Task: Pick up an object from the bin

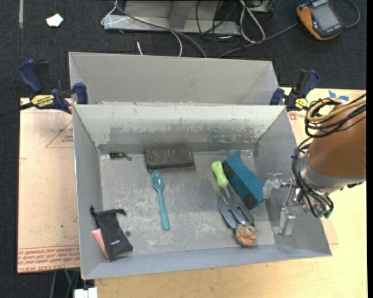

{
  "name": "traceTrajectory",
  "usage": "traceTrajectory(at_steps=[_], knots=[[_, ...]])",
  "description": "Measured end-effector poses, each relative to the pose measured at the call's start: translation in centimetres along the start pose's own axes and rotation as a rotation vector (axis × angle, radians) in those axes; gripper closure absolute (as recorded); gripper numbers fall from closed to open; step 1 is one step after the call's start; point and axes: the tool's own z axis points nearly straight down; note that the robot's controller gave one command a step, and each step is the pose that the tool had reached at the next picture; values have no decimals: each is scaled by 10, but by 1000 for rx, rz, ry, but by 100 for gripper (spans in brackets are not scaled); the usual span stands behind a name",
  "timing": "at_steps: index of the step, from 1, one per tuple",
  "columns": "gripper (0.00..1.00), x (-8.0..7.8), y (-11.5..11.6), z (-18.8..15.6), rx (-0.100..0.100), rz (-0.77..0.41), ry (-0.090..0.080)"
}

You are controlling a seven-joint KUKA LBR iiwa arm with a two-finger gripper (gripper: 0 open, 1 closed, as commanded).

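Gripper [285,223] is low against the right wall of the bin [175,125] — open or closed, can't tell from here. Nearest thing: the blue block just to its left — a brown lumpy ball [246,234] lies towards the front right corner, green-handled tool [220,173] behind.

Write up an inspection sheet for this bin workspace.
Surface: grey metal bin, floor scuffed.
Job's things: blue block, green-handled tool, metal utensils and brown round thing lie nearest the gripper.
Clutter: teal spoon, dark grey block, black and pink item in the near left corner.
Grippers: gripper by the bin's right wall, nothing seen held.
Cables: arm cables looped at the wrist; floor cables behind the bin.
Surroundings: dark carpet, orange device behind.
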Motion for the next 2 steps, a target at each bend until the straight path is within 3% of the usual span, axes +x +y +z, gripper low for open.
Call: traceTrajectory(at_steps=[1,2], knots=[[0,-2,1,-4,1,-3,-7],[0,4,30,52,1,246,-14]])
